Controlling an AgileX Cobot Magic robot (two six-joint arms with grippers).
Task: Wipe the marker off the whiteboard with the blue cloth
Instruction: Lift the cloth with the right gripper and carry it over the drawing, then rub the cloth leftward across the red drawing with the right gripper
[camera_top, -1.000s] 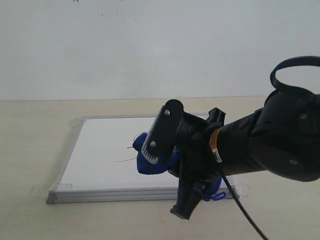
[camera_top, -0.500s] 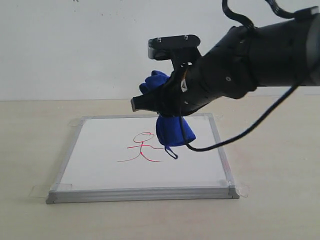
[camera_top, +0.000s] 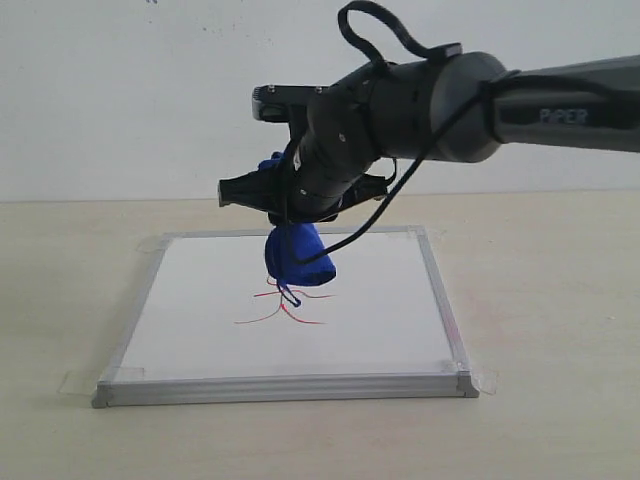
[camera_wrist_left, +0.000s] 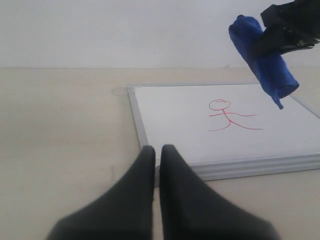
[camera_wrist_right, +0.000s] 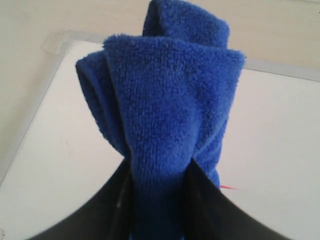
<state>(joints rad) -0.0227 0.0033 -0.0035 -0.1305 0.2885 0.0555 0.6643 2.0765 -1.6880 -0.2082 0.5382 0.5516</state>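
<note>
The whiteboard (camera_top: 385, 310) lies flat on the table, and the marker (camera_top: 298, 308), a small red stick figure, is drawn near its middle. My right gripper (camera_top: 290, 215) hangs above the board, shut on the blue cloth (camera_top: 298, 255). The cloth dangles in the air over the figure, its loop lowest. In the right wrist view the cloth (camera_wrist_right: 165, 100) fills the gap between the right gripper's (camera_wrist_right: 159, 170) jaws, with the board (camera_wrist_right: 60, 150) below. The left wrist view shows the whole marker figure (camera_wrist_left: 230, 116), the cloth (camera_wrist_left: 265, 60) held above it, and my left gripper (camera_wrist_left: 157, 150) shut and empty near the board's corner.
The board's silver frame (camera_top: 290, 388) is held by clear tape tabs (camera_top: 78, 382) at the corners. Beige table (camera_top: 560, 300) surrounds it on all sides. A plain white wall (camera_top: 120, 100) stands behind. The right arm's black cable loops above the wrist.
The right arm has moved back from the board's front edge, carrying the cloth above the board, then shifted left. The stick figure came into view.
</note>
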